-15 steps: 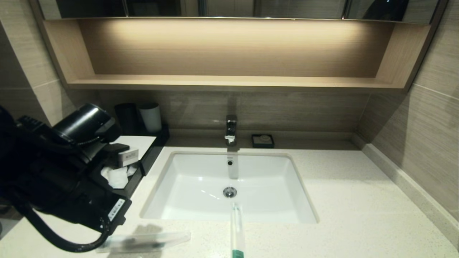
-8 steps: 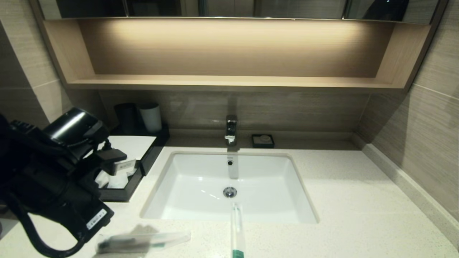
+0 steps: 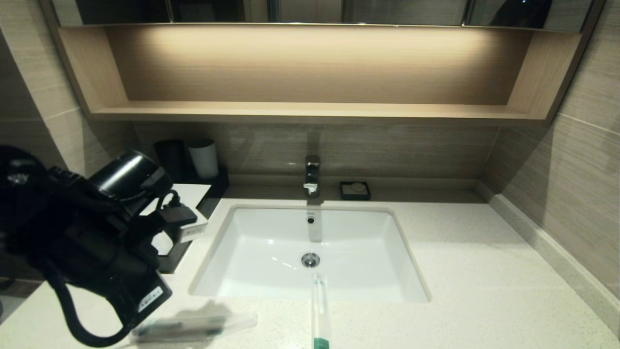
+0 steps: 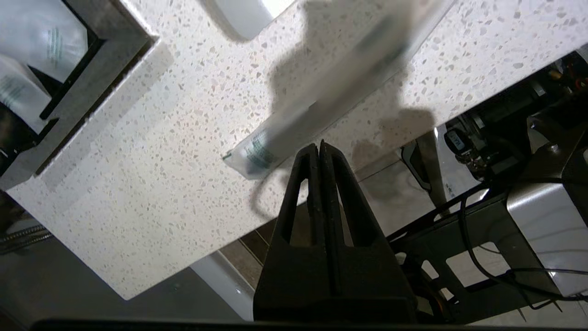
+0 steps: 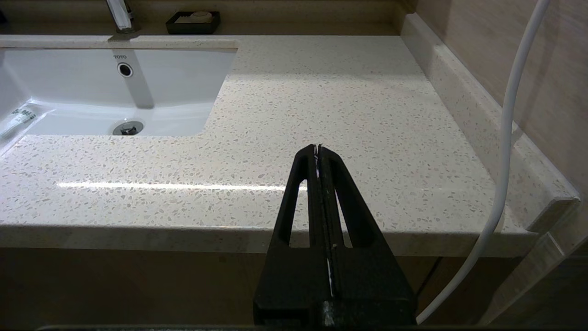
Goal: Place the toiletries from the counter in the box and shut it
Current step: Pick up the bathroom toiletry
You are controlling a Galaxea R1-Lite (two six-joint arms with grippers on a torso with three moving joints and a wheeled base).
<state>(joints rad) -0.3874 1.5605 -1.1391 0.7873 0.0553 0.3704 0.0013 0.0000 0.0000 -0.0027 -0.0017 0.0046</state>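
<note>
A clear wrapped toiletry packet [image 3: 193, 325] lies on the speckled counter near its front edge, left of the sink. It also shows in the left wrist view [image 4: 321, 92]. My left gripper [image 4: 319, 146] is shut and empty, with its tips just above the near end of that packet at the counter's front edge. In the head view my left arm [image 3: 97, 232] hides most of the black box [image 3: 206, 206]. The box's corner [image 4: 92, 69] holds white sachets [image 4: 41, 41]. A second wrapped toothbrush [image 3: 319, 310] lies across the sink's front rim. My right gripper [image 5: 318, 148] is shut and empty, parked off the counter's front right.
A white sink [image 3: 271, 242] with a faucet [image 3: 312, 177] sits in the middle of the counter. A soap dish [image 3: 355, 190] stands at the back. Two cups [image 3: 203, 159] stand behind the box. A white cable [image 5: 505, 138] hangs beside my right gripper.
My left arm swung left away from the box, then back right toward the sink and slightly lower. The packet on the counter stays in place. The right arm shows no change.
</note>
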